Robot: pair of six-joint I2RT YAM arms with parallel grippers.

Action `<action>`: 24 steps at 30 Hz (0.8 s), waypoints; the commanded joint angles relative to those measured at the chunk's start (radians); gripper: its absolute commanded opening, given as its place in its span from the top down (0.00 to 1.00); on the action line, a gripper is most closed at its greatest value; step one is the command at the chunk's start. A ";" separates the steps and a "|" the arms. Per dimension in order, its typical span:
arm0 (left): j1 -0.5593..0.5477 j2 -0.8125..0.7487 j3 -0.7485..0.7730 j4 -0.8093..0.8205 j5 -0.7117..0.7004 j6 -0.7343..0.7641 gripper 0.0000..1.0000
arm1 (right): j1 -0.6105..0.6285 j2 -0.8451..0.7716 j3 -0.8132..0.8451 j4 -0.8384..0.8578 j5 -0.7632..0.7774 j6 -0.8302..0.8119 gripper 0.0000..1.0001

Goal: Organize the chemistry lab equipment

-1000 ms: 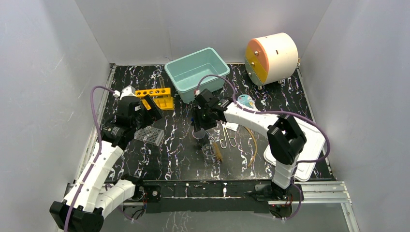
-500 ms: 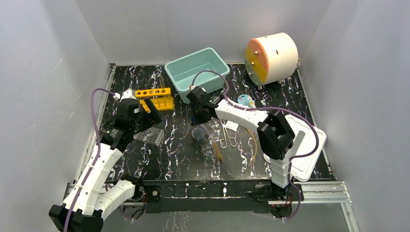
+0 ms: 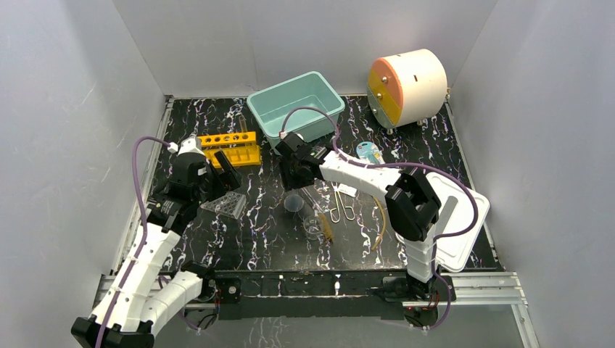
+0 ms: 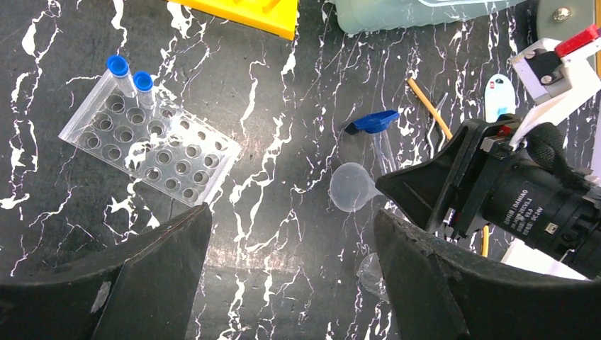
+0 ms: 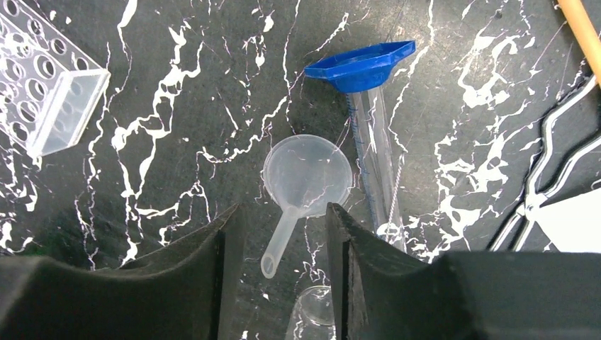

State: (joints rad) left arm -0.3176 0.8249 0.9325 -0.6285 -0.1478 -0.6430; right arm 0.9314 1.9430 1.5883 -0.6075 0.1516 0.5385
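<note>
currently the right end effector (image 5: 282, 216), jaws apart, hangs over the clear plastic funnel (image 5: 306, 176) at centre frame; closing could skid it against the blue-based clear measuring cylinder (image 5: 370, 142) just beside it, shifting both.

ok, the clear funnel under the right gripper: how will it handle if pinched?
Likely very light: the funnel looks like thin translucent plastic, so a nudge may skate it across the table. It stands upside down on its round rim, so it would probably slide or tip over. The tapered stem, between the right gripper's open fingers, may squirt out when pinched.
</note>
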 commanded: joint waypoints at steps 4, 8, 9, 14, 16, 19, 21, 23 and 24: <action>0.000 0.008 -0.013 0.024 -0.006 0.002 0.16 | 0.026 -0.022 0.035 -0.031 -0.007 -0.050 0.45; 0.000 0.046 -0.008 0.061 -0.061 -0.016 0.16 | 0.029 0.009 0.062 -0.066 -0.023 -0.092 0.48; 0.000 0.059 0.000 0.069 -0.078 -0.020 0.16 | 0.029 0.022 0.079 -0.095 -0.016 -0.093 0.49; 0.001 0.140 0.068 0.095 -0.126 -0.003 0.16 | 0.047 0.026 0.070 -0.100 0.003 -0.109 0.56; 0.001 0.164 0.081 0.116 -0.145 0.008 0.16 | 0.047 0.027 0.056 -0.056 0.010 -0.126 0.60; 0.001 0.192 0.106 0.129 -0.154 0.014 0.16 | 0.048 0.059 0.105 -0.080 0.057 -0.122 0.64; 0.001 0.203 0.116 0.135 -0.163 0.014 0.16 | 0.048 0.075 0.126 -0.100 0.072 -0.121 0.70; 0.000 0.207 0.118 0.143 -0.179 0.017 0.16 | 0.047 0.071 0.119 -0.086 0.079 -0.120 0.77; 0.001 0.207 0.117 0.149 -0.187 0.019 0.16 | 0.048 0.066 0.113 -0.076 0.079 -0.126 0.81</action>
State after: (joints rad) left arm -0.3176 1.0367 1.0100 -0.5114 -0.2783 -0.6430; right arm 0.9764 2.0148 1.6653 -0.7010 0.1860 0.4263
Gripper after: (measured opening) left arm 0.833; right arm 0.246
